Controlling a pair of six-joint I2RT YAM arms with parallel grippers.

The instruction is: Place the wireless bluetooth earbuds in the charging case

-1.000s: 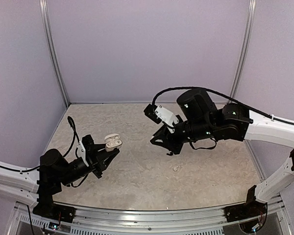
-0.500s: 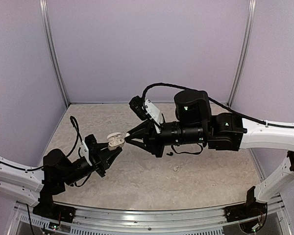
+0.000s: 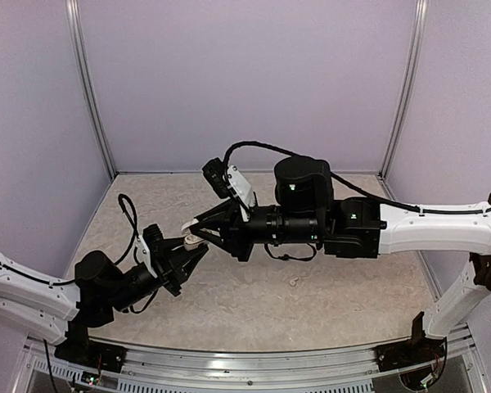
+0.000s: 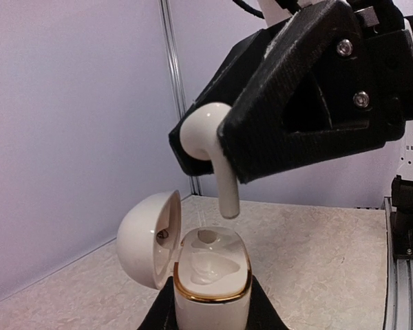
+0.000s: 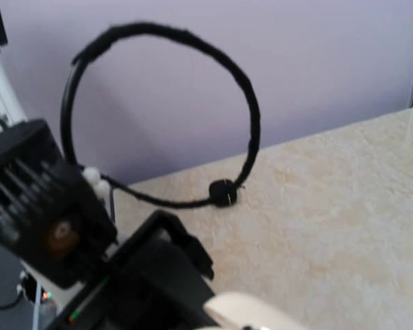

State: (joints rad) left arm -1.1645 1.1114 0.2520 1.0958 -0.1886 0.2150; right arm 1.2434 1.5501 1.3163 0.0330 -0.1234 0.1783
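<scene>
My left gripper (image 3: 188,254) is shut on the white, gold-rimmed charging case (image 4: 212,289) and holds it upright above the table, with its lid (image 4: 146,237) swung open to the left. My right gripper (image 3: 199,233) is shut on a white earbud (image 4: 208,144), stem pointing down. In the left wrist view the stem tip hangs just above the case's far socket, not touching it. Both sockets look empty. A second white earbud (image 3: 295,281) lies on the table. No black earbuds show. The right wrist view shows only the top of the case (image 5: 251,313).
The beige stone-patterned table (image 3: 254,303) is enclosed by lilac walls with metal posts (image 3: 92,90). The left arm's black cable (image 5: 193,48) loops in front of the right wrist camera. A metal rail (image 3: 254,356) runs along the near edge.
My right arm has reached left across the table, bringing the white earbud over the open case. My left gripper has shifted the case slightly right and forward.
</scene>
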